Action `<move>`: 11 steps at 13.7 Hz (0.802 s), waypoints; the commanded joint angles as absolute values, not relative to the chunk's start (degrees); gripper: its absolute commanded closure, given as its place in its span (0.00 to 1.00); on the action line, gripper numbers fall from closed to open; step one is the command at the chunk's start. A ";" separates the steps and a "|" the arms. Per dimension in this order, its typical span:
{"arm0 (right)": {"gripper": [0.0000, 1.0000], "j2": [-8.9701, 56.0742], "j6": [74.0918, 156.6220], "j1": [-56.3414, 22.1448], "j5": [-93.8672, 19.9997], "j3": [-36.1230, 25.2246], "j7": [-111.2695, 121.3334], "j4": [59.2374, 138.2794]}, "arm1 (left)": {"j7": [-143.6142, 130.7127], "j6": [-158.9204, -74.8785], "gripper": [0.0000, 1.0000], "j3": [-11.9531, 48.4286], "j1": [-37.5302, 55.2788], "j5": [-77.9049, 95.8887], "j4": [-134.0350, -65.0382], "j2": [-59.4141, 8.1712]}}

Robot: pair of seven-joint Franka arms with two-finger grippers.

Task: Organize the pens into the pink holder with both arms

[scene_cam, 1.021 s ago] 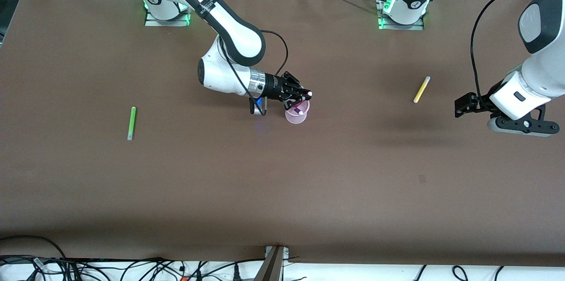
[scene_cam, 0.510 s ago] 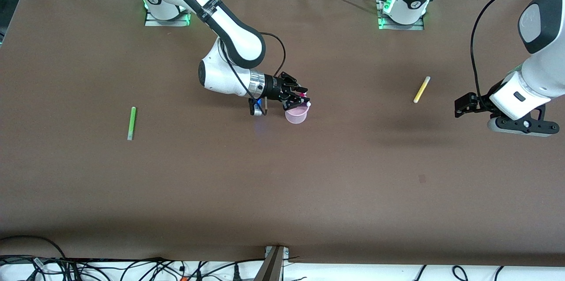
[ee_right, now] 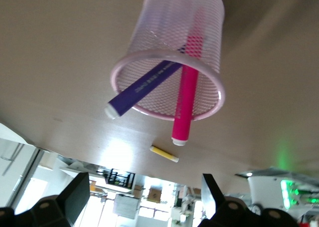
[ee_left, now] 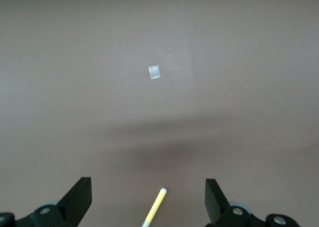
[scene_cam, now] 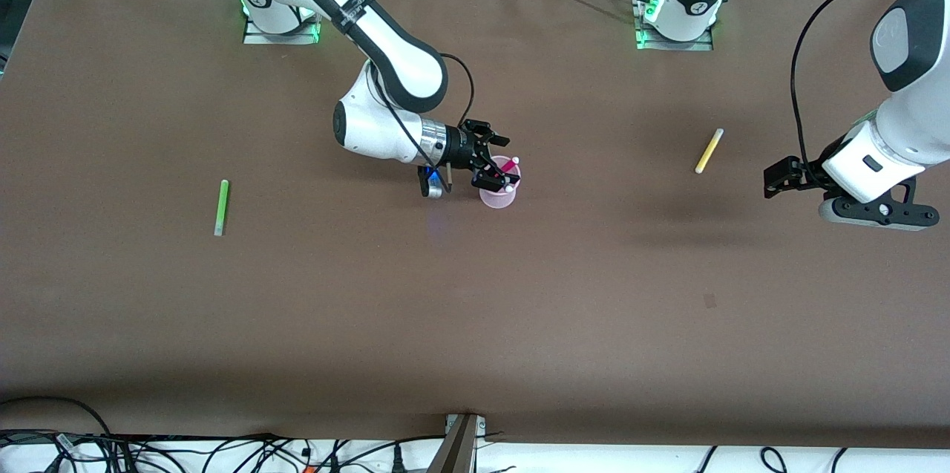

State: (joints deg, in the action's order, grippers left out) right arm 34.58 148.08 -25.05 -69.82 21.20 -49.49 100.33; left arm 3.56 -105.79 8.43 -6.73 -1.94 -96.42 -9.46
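Note:
The pink holder (scene_cam: pixel 499 197) stands upright mid-table. The magenta pen (scene_cam: pixel 509 169) and the dark purple pen (ee_right: pixel 144 85) lean inside it, tips above the rim. The right wrist view shows the holder (ee_right: pixel 169 32) and magenta pen (ee_right: pixel 185 107) too. My right gripper (scene_cam: pixel 495 161) is open and empty beside the holder's rim; it also shows in the right wrist view (ee_right: pixel 142 199). The yellow pen (scene_cam: pixel 709 151) lies toward the left arm's end. My left gripper (scene_cam: pixel 779 180) hangs open and empty beside it; in the left wrist view (ee_left: pixel 147 196) the pen's tip (ee_left: pixel 155 206) shows between the fingers. The green pen (scene_cam: pixel 221 207) lies toward the right arm's end.
A small white scrap (ee_left: pixel 155 72) lies on the brown table cover. The arm bases (scene_cam: pixel 675 20) stand along the table's edge farthest from the front camera. Cables (scene_cam: pixel 223 451) hang along the nearest edge.
My right gripper opened, let the magenta pen drop into the holder, and drew back a little from over the rim. The left arm has not moved.

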 commanded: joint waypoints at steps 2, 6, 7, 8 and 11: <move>0.00 29.98 147.48 -25.14 -55.68 20.05 -49.48 102.13 | 3.52 -104.59 0.00 8.61 -6.59 -2.46 -94.83 -10.11; 0.00 26.81 134.52 -25.14 -37.93 14.34 -49.48 98.37 | 3.52 -104.50 0.00 8.61 -6.59 -2.46 -95.18 -10.11; 0.00 25.94 130.64 -25.14 -34.49 12.41 -49.13 96.87 | 3.52 -104.50 0.00 8.61 -6.59 -2.46 -95.19 -10.11; 0.00 24.45 127.13 -25.14 -30.80 10.48 -48.35 95.90 | 3.52 -104.41 0.00 8.61 -6.59 -2.46 -95.19 -10.02; 0.00 19.97 118.15 -25.14 -25.14 4.07 -38.97 95.63 | 3.52 -104.50 0.00 8.61 -6.59 -2.46 -95.19 -10.11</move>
State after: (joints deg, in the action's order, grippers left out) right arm 23.09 122.86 -24.87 -27.17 7.62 -44.02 95.21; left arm 3.56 -105.54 8.43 -6.71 -1.94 -96.42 -9.62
